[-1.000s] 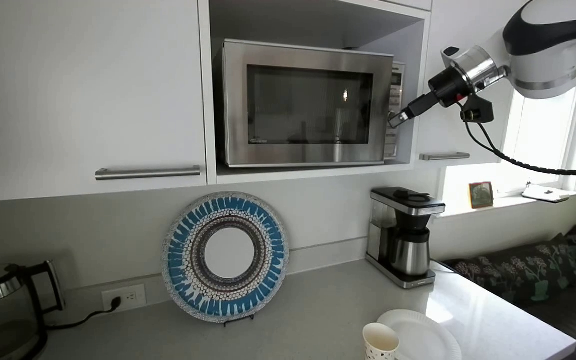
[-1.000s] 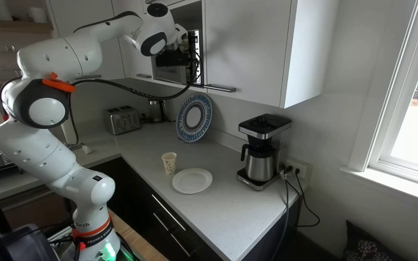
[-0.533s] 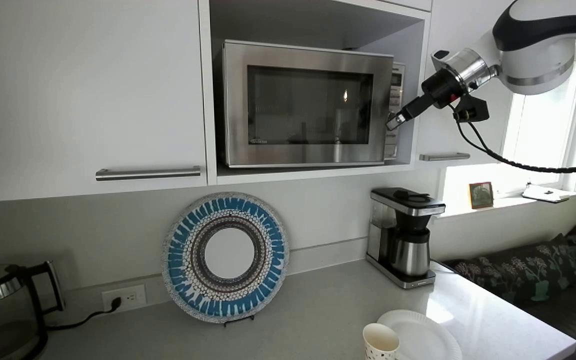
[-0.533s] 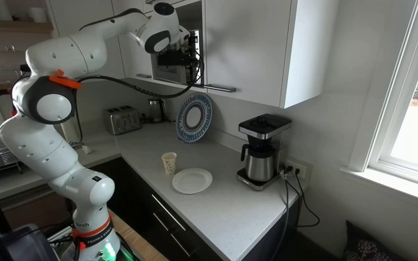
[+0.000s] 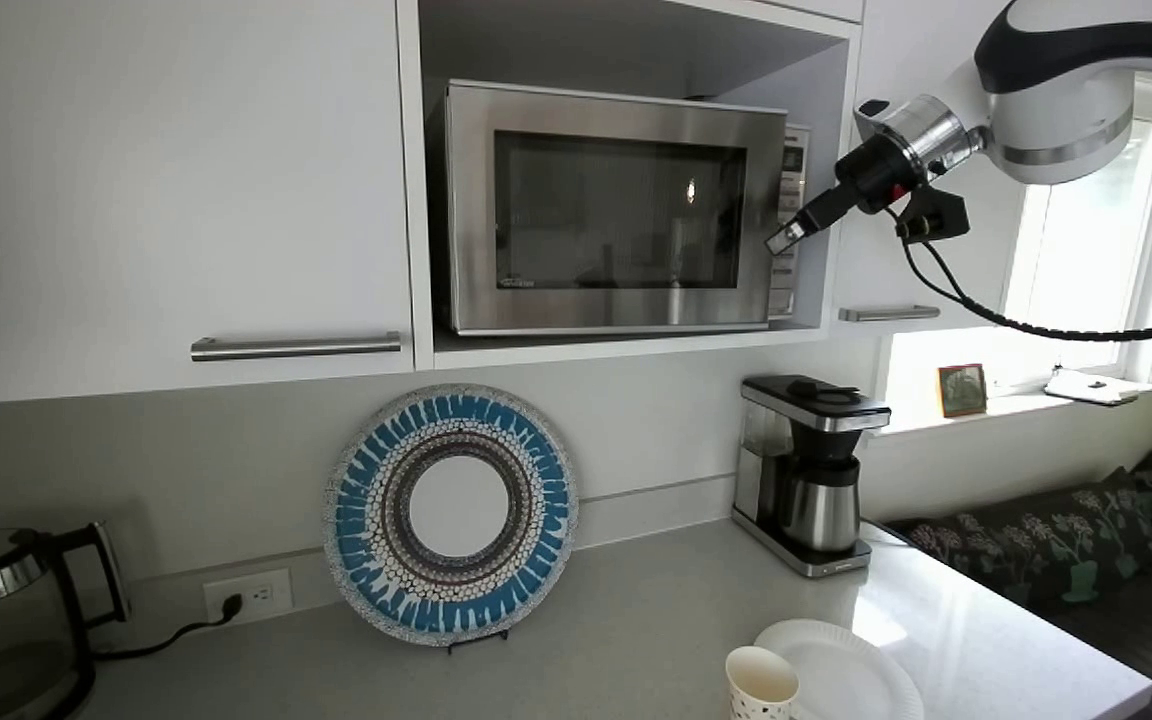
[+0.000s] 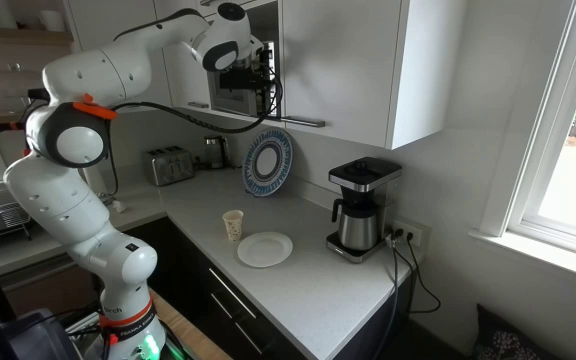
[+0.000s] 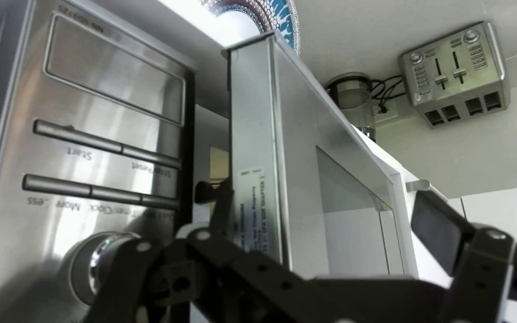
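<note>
The round blue-and-white decorative plate [image 5: 458, 575] leans on a small black stand [image 5: 481, 638] at the wall side of the counter [image 6: 313, 295]. The coffee maker [image 6: 359, 194] is upright, with its steel carafe [image 6: 358, 231] seated on the base [image 6: 354, 256]. The patterned paper cup [image 6: 233, 225] stands just beside the flat white plate [image 6: 265, 249]. The four-slot toaster [image 6: 169, 166] and the glass kettle [image 6: 214, 153] are located near each other. A small framed picture [image 5: 963, 390] rests on the windowsill [image 5: 1016, 402].
</note>
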Robot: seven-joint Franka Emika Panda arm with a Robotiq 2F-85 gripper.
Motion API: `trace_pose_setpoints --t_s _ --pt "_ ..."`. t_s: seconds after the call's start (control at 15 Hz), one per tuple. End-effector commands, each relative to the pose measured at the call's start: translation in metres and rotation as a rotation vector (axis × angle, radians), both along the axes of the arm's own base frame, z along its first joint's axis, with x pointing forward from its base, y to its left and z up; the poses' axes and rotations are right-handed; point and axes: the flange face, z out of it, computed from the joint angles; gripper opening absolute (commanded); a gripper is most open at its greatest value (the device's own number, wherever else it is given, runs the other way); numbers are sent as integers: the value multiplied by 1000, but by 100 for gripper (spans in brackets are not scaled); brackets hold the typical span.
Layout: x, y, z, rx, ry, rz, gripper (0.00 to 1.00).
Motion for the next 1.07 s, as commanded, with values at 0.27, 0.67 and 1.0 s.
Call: trace_pose_setpoints --t_s 0.27,0.67,1.0 --pt "2 3 1 -6 10 46 100" --pt "7 3 1 -24 -43 50 100" --pt "9 -1 1 -49 -61 33 100"
